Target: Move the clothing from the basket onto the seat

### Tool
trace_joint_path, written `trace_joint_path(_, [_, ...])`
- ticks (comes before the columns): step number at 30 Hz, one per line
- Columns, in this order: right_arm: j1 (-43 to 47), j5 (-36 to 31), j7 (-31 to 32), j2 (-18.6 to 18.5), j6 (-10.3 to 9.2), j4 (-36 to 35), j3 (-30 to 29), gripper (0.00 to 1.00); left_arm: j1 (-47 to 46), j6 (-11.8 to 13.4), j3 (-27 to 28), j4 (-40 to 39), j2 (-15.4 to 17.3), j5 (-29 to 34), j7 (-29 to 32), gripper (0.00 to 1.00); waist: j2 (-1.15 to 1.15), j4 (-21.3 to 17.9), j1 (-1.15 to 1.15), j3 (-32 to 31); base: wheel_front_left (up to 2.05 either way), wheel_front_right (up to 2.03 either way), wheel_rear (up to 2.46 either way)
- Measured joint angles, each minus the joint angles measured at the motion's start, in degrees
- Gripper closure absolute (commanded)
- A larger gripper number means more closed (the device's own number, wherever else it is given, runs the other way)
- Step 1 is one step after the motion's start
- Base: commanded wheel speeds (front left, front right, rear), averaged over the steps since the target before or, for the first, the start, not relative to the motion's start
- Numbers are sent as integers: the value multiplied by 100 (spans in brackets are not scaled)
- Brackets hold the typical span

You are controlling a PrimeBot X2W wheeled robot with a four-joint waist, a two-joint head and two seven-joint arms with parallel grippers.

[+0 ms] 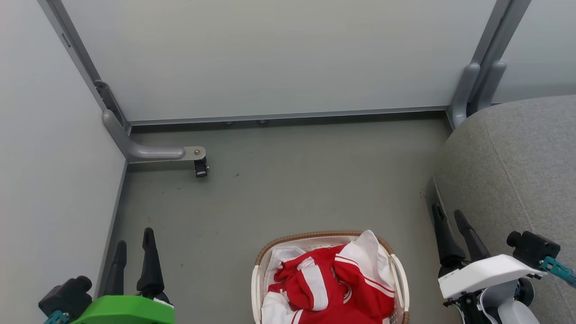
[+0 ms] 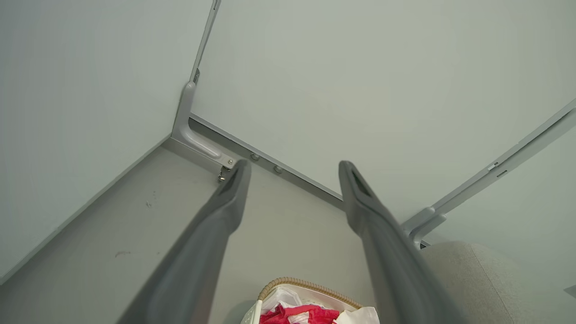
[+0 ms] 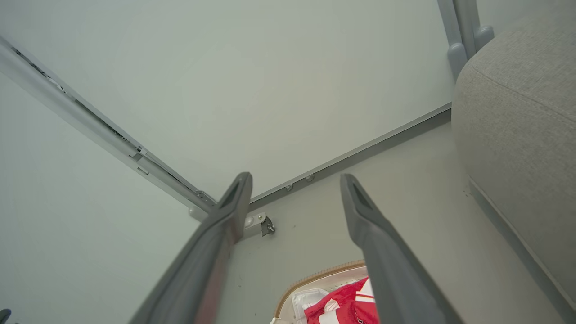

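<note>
Head view: left claw [image 1: 134, 237], right claw [image 1: 447, 209] agape, empty (clothing [image 1: 330, 283], perhaps two garments, in basket [image 1: 310, 235]).

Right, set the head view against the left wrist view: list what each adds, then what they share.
Head view adds the right tool, open beside the seat, plus the green arm cover and the white one. Left wrist view adds a close look along the left tool, fingers spread wide over floor. Both share the basket, the red clothing in it, the seat and the wall caster.
</note>
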Motion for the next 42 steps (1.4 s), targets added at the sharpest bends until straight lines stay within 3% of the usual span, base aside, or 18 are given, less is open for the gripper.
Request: trace_joint_path(42, [44, -2121, -549, -24, 1, 7, 246, 0, 348, 24, -219, 73, 23, 1978, -586, 0, 0, 7, 0, 30, 0, 0, 0])
